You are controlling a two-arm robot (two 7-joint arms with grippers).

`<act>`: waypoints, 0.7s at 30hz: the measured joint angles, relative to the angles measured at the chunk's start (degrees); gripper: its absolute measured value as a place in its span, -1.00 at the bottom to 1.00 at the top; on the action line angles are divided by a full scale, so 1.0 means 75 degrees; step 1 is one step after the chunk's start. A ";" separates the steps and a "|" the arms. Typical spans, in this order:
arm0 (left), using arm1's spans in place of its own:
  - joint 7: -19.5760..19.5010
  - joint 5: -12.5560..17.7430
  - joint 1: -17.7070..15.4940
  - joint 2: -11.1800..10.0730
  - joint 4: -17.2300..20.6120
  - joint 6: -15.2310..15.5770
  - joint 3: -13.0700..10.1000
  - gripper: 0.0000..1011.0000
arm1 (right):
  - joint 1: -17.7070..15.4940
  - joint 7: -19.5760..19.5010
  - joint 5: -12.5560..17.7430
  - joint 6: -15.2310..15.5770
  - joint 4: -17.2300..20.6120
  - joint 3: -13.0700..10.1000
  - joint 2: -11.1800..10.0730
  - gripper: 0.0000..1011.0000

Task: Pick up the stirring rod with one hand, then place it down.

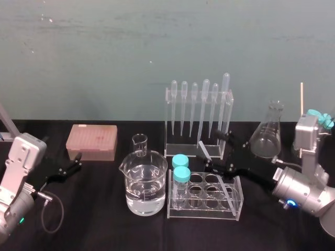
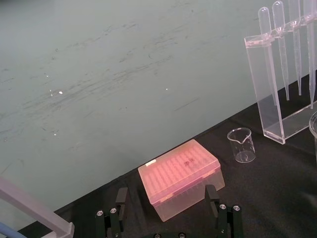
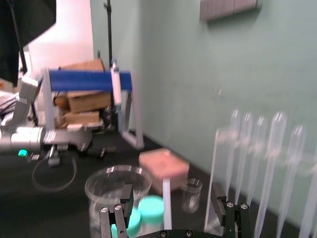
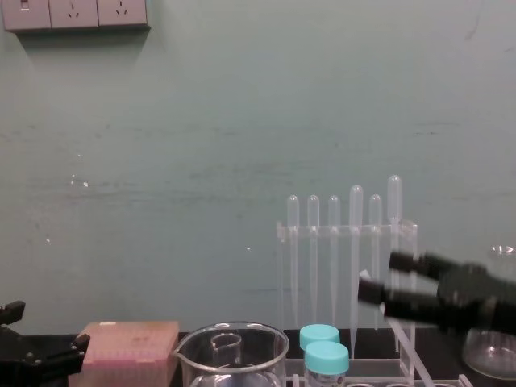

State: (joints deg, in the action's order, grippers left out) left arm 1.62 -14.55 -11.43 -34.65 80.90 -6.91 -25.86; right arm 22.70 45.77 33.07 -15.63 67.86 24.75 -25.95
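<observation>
While my left gripper (image 1: 68, 170) sits open on the tabletop, my right gripper (image 1: 212, 150) is open around the rod (image 1: 204, 151), leaning in the rack (image 1: 204, 215). Light, slick, probably brittle: pinch mid-shaft, gently.

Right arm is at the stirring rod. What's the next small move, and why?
Probably back the right gripper away from the stirring rod, which it has just released. In the right wrist view its fingers are open and the rod stands between them, roughly centred. The left gripper sits parked by the pink tip box.
</observation>
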 joint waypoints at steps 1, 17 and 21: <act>0.0000 0.0000 0.0000 0.0000 0.0000 0.0000 0.0000 0.98 | -0.0051 -0.0078 -0.0009 -0.0207 0.0150 -0.0099 -0.0006 0.98; 0.0000 0.0000 0.0000 0.0000 0.0000 0.0000 0.0000 0.98 | -0.1067 -0.3206 -0.1337 -0.0119 0.1243 -0.1350 -0.0023 0.98; 0.0000 0.0000 0.0000 0.0000 0.0000 0.0000 0.0000 0.98 | -0.1360 -0.3737 -0.1499 0.0820 0.1355 -0.1419 -0.0043 0.98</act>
State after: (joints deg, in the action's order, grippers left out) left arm 1.62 -14.55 -11.43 -34.65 80.90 -6.90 -25.86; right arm 12.50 17.74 21.83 -9.48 78.03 14.11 -26.27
